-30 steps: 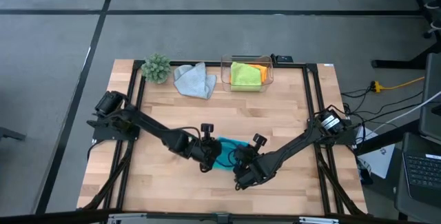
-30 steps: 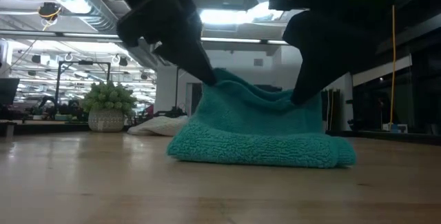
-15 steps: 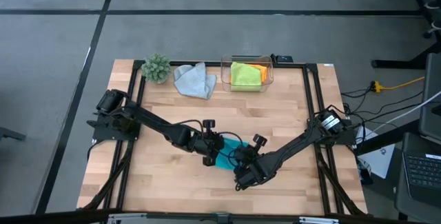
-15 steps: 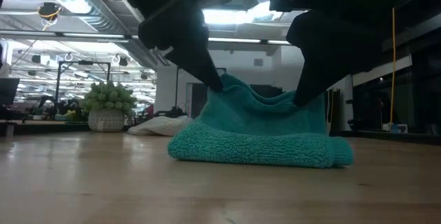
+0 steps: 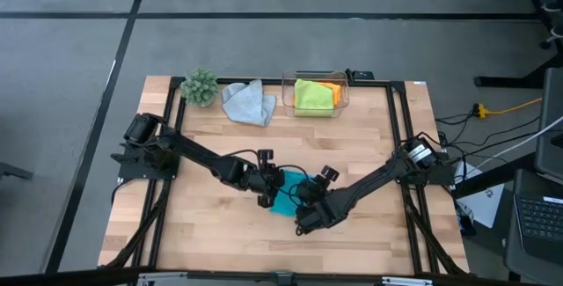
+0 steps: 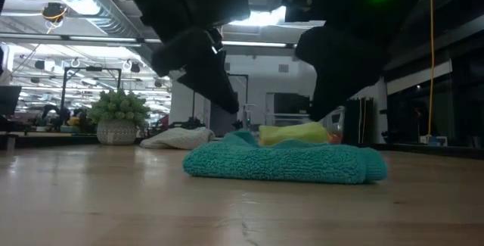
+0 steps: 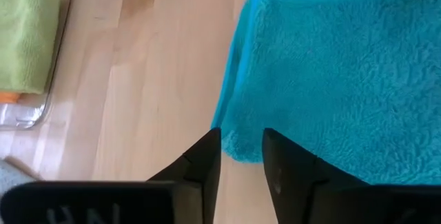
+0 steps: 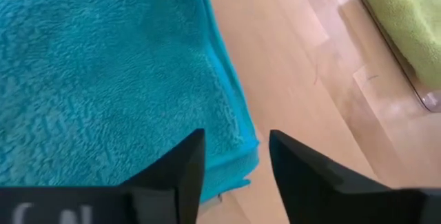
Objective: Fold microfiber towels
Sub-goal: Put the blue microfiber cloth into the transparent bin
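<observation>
The turquoise towel (image 5: 287, 200) lies folded and flat on the wooden table (image 5: 211, 242), near its middle; its thick folded edge (image 6: 283, 164) faces the near side. My left gripper (image 7: 241, 136) is open just above the towel's left end. Over the towel's right end (image 8: 227, 120), my right gripper (image 8: 238, 136) also stands open. In the low view both sets of fingers (image 6: 227, 98) hang a little above the cloth, clear of it.
At the far edge stand a small green plant (image 5: 200, 85), a crumpled light grey towel (image 5: 248, 103), and a clear box (image 5: 315, 92) holding a lime green towel (image 5: 312, 94) and an orange one (image 5: 331, 86). Bare wood lies on the near side of the turquoise towel.
Both grippers have opened and let go of the turquoise towel's raised upper layer, which has dropped flat onto the layers below. Both grippers are now a little above the cloth. The towel's bottom has stayed where it was.
</observation>
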Controlling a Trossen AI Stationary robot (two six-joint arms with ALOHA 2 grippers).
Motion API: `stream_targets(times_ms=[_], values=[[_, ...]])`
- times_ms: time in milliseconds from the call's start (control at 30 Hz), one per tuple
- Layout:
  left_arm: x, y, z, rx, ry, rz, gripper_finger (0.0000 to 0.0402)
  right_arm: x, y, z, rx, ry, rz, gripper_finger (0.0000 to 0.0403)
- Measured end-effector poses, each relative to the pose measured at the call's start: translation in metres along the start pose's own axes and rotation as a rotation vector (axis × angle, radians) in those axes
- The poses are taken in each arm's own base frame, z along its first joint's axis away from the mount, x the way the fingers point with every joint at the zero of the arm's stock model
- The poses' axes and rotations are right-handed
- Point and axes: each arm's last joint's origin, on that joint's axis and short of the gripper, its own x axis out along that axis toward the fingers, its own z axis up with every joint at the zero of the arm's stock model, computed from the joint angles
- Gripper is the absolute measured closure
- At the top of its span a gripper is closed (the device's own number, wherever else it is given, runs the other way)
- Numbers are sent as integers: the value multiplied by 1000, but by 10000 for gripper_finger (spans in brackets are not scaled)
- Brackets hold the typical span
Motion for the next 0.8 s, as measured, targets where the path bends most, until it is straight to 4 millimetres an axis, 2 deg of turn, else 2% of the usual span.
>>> stream_targets(times_ms=[200, 300, 433, 633, 800], values=[[-3, -3, -1, 23, -4, 26, 293, -2, -3, 2, -18, 12, -17, 220], [-14, -5, 0, 38, -5, 21, 294, -9, -3, 8, -20, 14, -19, 224], [-42, -3, 4, 7, -12, 9, 293, -22, -2, 13, -26, 48, 15, 233], [-89, -2, 6, -86, -85, -36, 293, -35, 9, 4, -42, 165, 153, 236], [-119, -6, 7, -155, -158, -96, 293, -42, 20, -1, -100, 157, 243, 236]])
